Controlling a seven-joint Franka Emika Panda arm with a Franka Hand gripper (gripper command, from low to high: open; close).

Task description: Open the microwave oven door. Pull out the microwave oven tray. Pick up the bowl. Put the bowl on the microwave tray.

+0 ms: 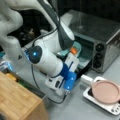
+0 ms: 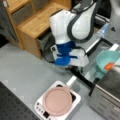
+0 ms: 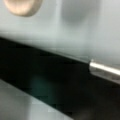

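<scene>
Four steps look done, as I judge: the door (image 2: 100, 48) lies open and the bowl (image 2: 108, 60) sits on the pulled-out tray (image 1: 85, 55) at the oven (image 1: 100, 35) mouth. My claw (image 1: 65, 93) hangs low, apart from the bowl, beside the door's handle (image 3: 105, 70). I cannot tell its opening.

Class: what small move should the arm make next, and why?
Probably lift the end effector straight up, clear. The bowl already sits at the mouth of the microwave oven, above the lowered microwave oven door, and the end effector hangs low over that door.
</scene>
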